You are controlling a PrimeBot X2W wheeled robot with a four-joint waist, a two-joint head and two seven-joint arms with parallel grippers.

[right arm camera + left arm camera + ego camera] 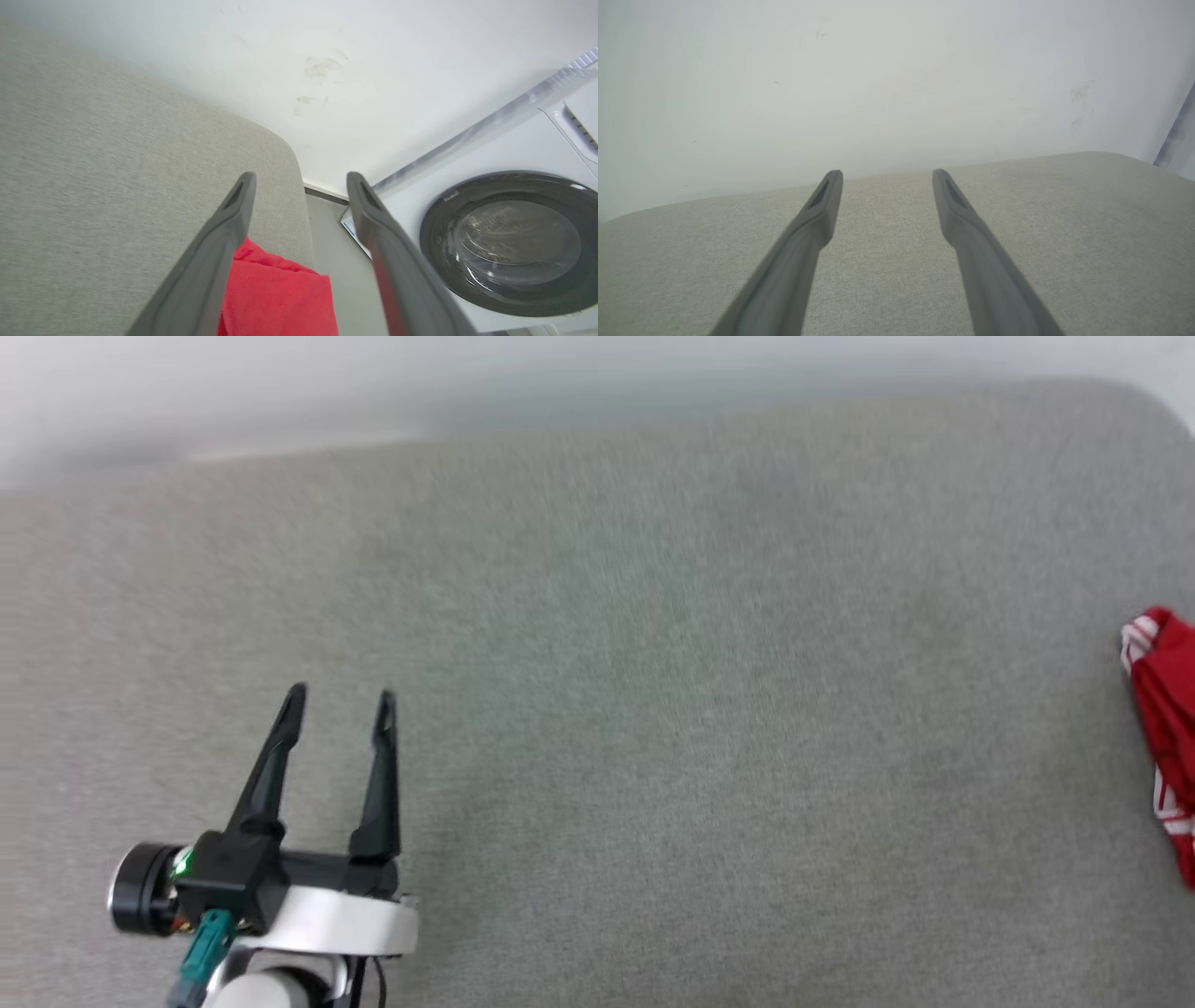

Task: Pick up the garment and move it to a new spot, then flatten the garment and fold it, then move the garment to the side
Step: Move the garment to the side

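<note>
The garment (1167, 709), red with white striped trim, lies at the far right edge of the grey cushioned surface (653, 709), mostly cut off by the head view's border. In the right wrist view its red cloth (275, 298) lies below and between the fingers of my right gripper (301, 179), which is open and apart from the cloth. My left gripper (341, 700) stands open over bare cushion at the lower left, far from the garment. The left wrist view shows the left gripper (887, 175) with nothing between its fingers.
A white wall (878, 84) runs behind the cushion's far edge. To the right of the cushion's rounded corner (289, 158) stands a white washing machine (509, 242) with a dark round door, across a narrow strip of grey floor (341, 261).
</note>
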